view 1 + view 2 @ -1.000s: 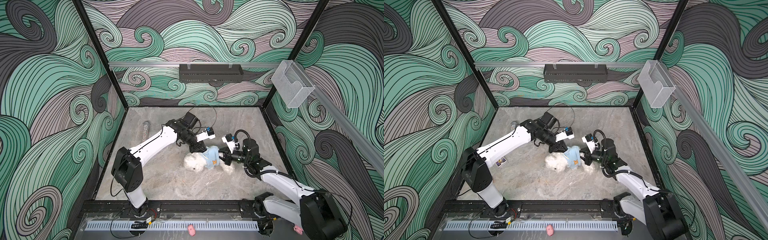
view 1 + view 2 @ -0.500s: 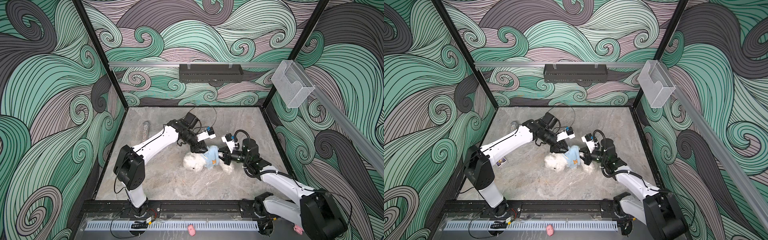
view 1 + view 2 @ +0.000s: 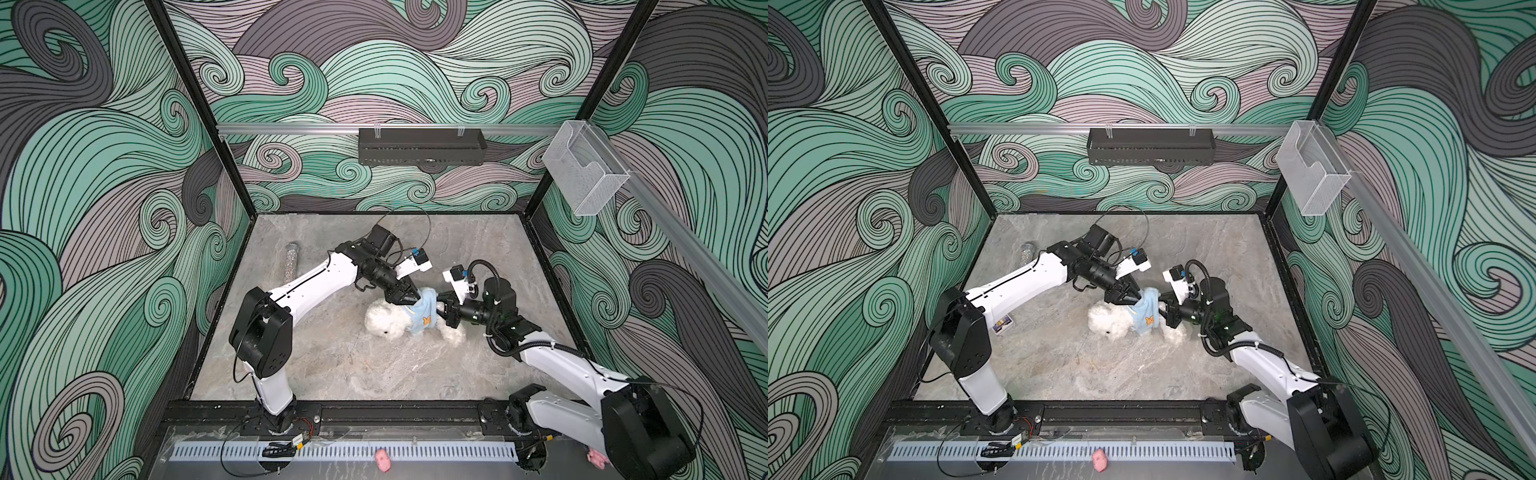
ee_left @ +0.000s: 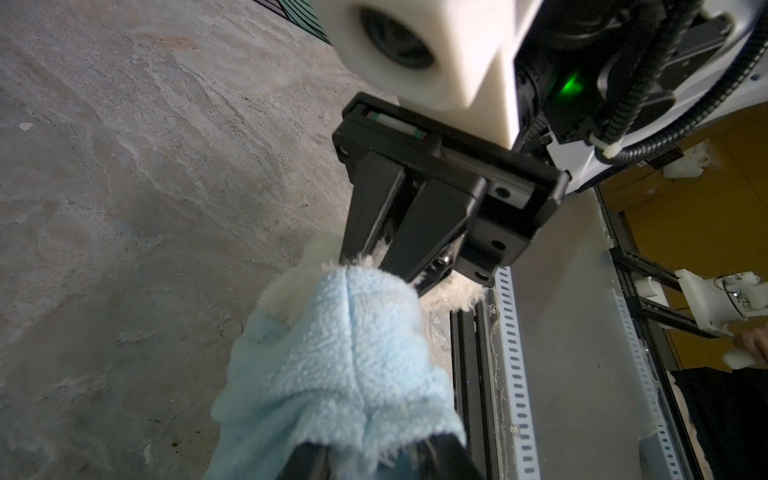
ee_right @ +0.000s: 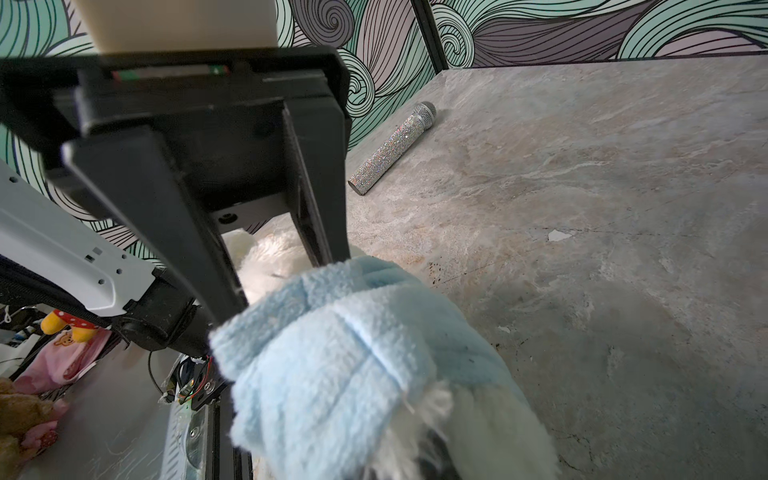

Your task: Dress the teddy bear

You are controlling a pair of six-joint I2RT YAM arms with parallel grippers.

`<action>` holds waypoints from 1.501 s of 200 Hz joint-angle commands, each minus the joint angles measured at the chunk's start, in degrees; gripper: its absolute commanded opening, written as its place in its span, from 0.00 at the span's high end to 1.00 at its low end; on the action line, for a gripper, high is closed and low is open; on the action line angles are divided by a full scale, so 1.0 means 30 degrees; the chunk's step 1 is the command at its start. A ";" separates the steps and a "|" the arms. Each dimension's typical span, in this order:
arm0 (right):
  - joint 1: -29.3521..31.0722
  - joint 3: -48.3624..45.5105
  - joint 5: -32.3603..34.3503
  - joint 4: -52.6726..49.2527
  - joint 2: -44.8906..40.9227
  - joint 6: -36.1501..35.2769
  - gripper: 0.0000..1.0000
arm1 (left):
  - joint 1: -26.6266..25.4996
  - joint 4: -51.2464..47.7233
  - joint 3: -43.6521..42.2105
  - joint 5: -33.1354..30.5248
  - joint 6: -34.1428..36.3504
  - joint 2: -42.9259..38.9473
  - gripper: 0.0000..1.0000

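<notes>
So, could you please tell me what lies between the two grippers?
In both top views, the light blue shirt on the teddy bear fills the stretch between the left gripper and the right gripper.

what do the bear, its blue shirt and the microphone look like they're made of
bear: white long-pile plush, probably synthetic; wispy fluffy fibres.
shirt: pale blue fleece or terry, matte; nubby pile, stitched seams.
microphone: hard body coated in tiny glittering stones, likely rhinestones; silver mesh head.

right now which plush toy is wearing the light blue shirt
The fluffy white plush teddy bear at centre, light blue shirt around its torso; the small pink plush toy past the front rail is plain pink.
</notes>
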 commanded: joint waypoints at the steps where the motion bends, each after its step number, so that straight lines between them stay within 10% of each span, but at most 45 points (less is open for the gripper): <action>1: 0.0642 0.0900 -0.0197 0.2347 -0.0149 0.0258 1.00 | -0.0261 0.2408 -0.0161 0.1432 -0.1709 -0.0007 0.64; 89: 0.2256 0.1320 0.0841 0.6048 0.1123 0.2036 1.00 | -0.0968 0.3257 -0.0828 -0.0140 -0.2950 0.1465 0.58; 133: 0.2213 0.0793 0.2585 0.6412 0.0287 0.2120 1.00 | -0.0893 0.4140 -0.2088 0.0501 -0.3672 0.0663 1.00; 300: -0.0424 -0.2266 0.5818 0.1125 -0.3484 0.3639 1.00 | 0.1701 1.1074 -0.6800 -0.1506 -0.7049 -0.5540 1.00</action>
